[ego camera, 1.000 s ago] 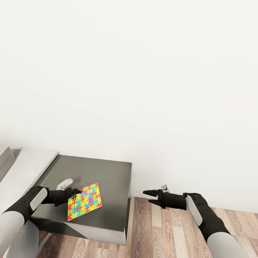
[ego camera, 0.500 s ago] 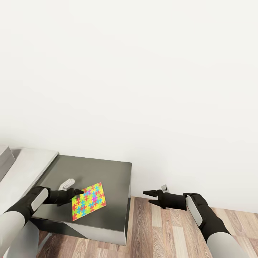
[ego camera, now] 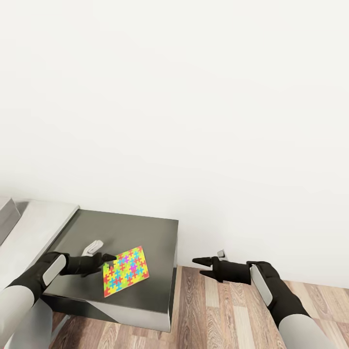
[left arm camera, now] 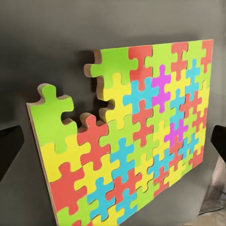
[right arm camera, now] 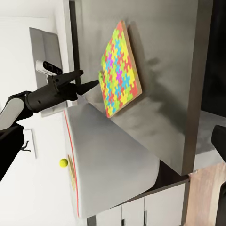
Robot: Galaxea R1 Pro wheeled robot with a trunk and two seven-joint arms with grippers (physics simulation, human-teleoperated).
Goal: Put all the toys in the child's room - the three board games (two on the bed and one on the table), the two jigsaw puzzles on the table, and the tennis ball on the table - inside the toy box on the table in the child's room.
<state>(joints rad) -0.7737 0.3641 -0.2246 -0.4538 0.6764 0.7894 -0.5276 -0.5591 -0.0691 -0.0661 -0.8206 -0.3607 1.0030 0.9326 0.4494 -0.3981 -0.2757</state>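
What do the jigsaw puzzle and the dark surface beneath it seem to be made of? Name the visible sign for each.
Jigsaw puzzle: probably thick card or fibreboard, since raw tan edges show under matte, brightly printed faces. Dark surface: looks like smooth painted or laminated panel with a satin finish, showing soft shadows and faint sheen; the exact material stays uncertain.

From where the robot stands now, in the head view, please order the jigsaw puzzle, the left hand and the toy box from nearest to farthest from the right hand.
1. Jigsaw puzzle: over the dark end of the table, on the side facing the right hand.
2. Left hand: at the puzzle's farther edge.
3. Toy box: at the view's left border.
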